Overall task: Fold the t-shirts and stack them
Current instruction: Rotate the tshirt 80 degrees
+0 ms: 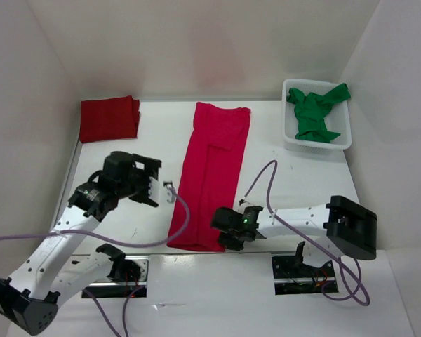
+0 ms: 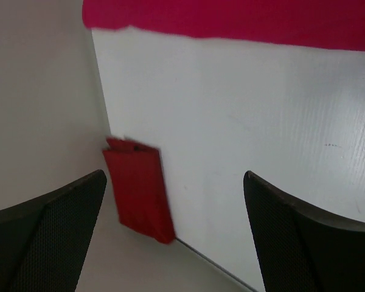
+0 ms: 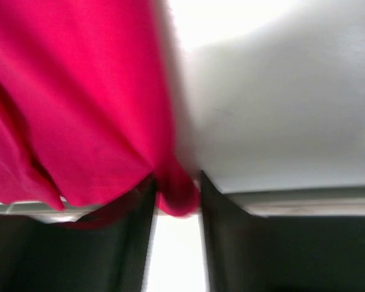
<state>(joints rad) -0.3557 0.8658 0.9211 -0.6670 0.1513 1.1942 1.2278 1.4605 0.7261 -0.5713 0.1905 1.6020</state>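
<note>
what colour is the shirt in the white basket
Green; the shirt shows best in the top external view, crumpled in the basket.

Nothing legible appears in any of the three views: no text, label, brand, number or sign. The t-shirts (image 1: 214,175), the basket (image 1: 289,137) and the bench (image 1: 295,175) show only plain, unmarked surfaces.

Folded t-shirt (image 1: 109,119) sat back-left on table (image 1: 295,175), lengthwise-folded t-shirt (image 1: 214,168) ran front-to-back down middle, basket (image 1: 289,137) back-right with crumpled t-shirt (image 1: 316,112) inside. All three well apart.
</note>
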